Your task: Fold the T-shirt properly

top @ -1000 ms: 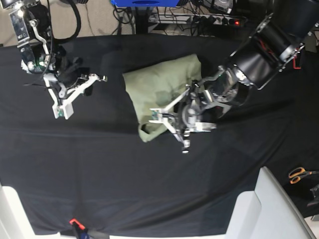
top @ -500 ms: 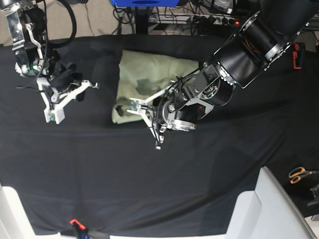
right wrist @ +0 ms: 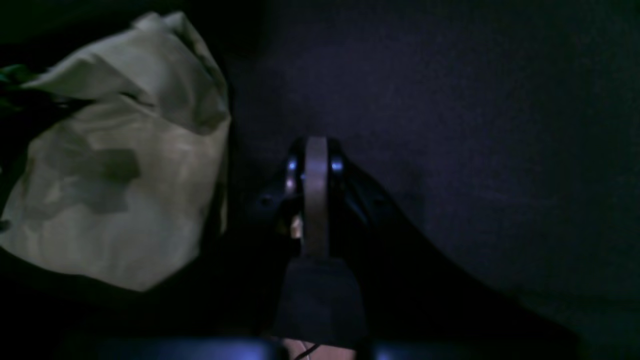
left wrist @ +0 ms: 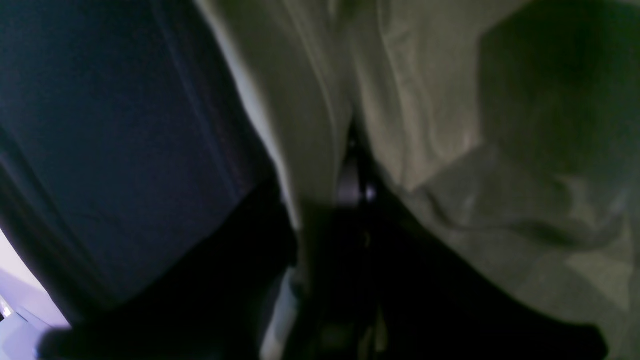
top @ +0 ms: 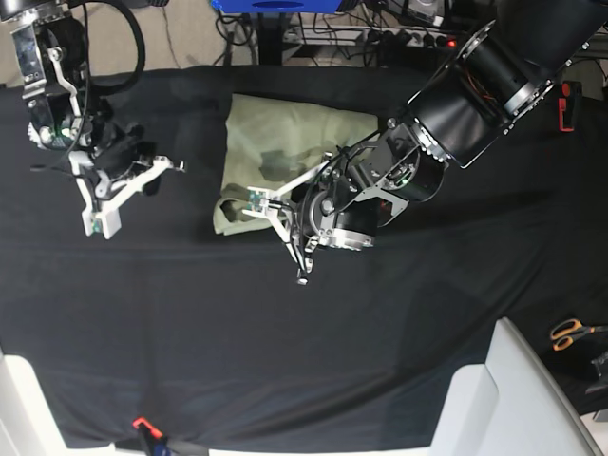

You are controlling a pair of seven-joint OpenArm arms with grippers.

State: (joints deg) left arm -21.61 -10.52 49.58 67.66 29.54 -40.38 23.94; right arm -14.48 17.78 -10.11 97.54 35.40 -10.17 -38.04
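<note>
the t-shirt lay as a compact, partly folded bundle on the black cloth of the table, in the upper middle of the base view, with one loose corner trailing toward the near left edge of the bundle. it was bunched this way presumably because a fold was in progress: the left arm reached in from the upper right, its forearm slanted down and across the cloth, so that the left claw sat right at that trailing corner. in the left wrist view the pale fabric filled the frame on both sides of a dark slot where the claw lay, which suggested the cloth was pinched there, but the picture was too dark and blurred to show it; that claw was most likely clenched on the shirt.

the right arm hung well apart at the left of the base view, elbow high, wrist turned so the right claw angled down over bare cloth. it was likely parked there to keep clear of the fold. its wrist view showed the right claw pressed together into one thin strip, grasping nothing, with the shirt off to the side and not touching it.

judged from the rumpled outline, the fold was not yet tidy.
</note>
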